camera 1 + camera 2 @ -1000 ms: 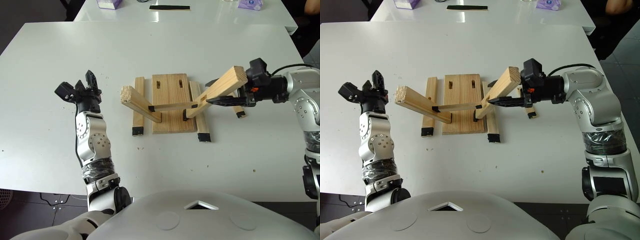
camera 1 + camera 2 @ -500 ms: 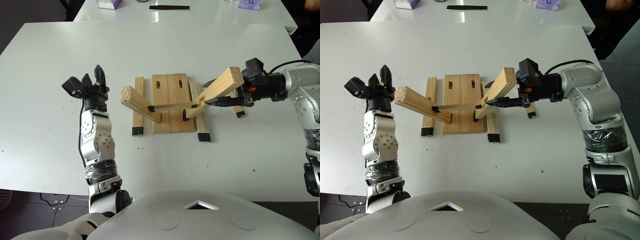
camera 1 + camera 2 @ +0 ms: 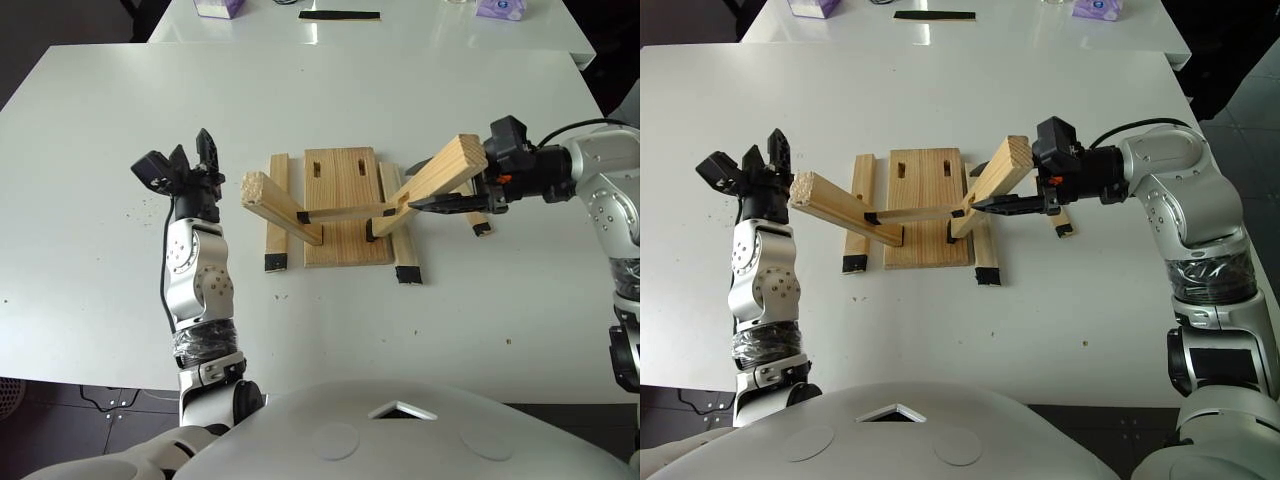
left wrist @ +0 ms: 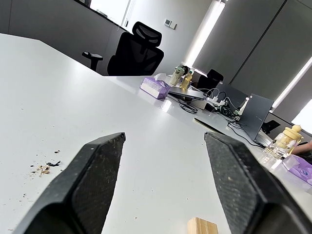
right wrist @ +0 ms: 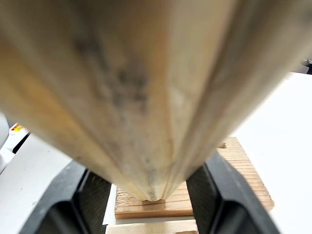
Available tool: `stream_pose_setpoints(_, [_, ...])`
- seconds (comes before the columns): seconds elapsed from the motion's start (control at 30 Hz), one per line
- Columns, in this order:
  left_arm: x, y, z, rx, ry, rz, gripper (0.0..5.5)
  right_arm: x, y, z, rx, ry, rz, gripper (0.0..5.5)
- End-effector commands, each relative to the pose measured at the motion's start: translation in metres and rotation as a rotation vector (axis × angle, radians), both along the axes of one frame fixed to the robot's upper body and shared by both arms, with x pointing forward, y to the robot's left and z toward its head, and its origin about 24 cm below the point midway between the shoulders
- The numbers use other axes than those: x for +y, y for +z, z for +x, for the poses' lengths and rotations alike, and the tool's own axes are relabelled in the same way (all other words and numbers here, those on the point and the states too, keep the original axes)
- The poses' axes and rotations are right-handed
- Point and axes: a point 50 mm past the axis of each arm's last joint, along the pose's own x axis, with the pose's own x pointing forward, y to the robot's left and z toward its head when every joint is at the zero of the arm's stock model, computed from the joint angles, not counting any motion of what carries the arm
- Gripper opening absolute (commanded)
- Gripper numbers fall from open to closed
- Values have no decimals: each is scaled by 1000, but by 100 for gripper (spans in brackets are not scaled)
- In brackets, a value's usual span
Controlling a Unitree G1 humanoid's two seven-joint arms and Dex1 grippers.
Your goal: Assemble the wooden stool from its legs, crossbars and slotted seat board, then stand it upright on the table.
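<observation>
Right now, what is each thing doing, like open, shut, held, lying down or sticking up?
left gripper, open and empty, beside the left leg's raised end.
right gripper, shut on the right leg.
right leg, tilted up, held.
left leg, tilted up, not held.
crossbar, joins the two tilted legs.
seat board, flat on the table, under them.
loose legs, flat beside the board.

Your slotted seat board point(image 3: 345, 240) lies flat mid-worktop, its slots toward the far end. The left loose leg point(image 3: 277, 180) and right loose leg point(image 3: 405, 255) lie flat beside it. Above them a crossbar point(image 3: 345, 212) joins the left tilted leg point(image 3: 275, 205) and right tilted leg point(image 3: 445, 172), the latter clamped in your right pincer point(image 3: 418, 185).
</observation>
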Motion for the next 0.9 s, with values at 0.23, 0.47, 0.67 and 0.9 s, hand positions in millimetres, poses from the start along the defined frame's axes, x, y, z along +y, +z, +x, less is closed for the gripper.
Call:
stream_pose_setpoints(0.23, [0,1,-2,-16,22,11,304,-11,-5,2,92,-26,-73,204])
stream_pose_setpoints(0.47, [-1,-1,-5,-11,26,16,304,-11,-14,5,81,-40,-114,204])
stream_pose_setpoints(0.67, [0,32,-14,-102,46,58,304,-6,-12,4,31,-45,-101,204])
stream_pose_setpoints(0.9, [-7,136,-29,-408,13,100,304,0,-16,-8,-11,-98,-56,204])
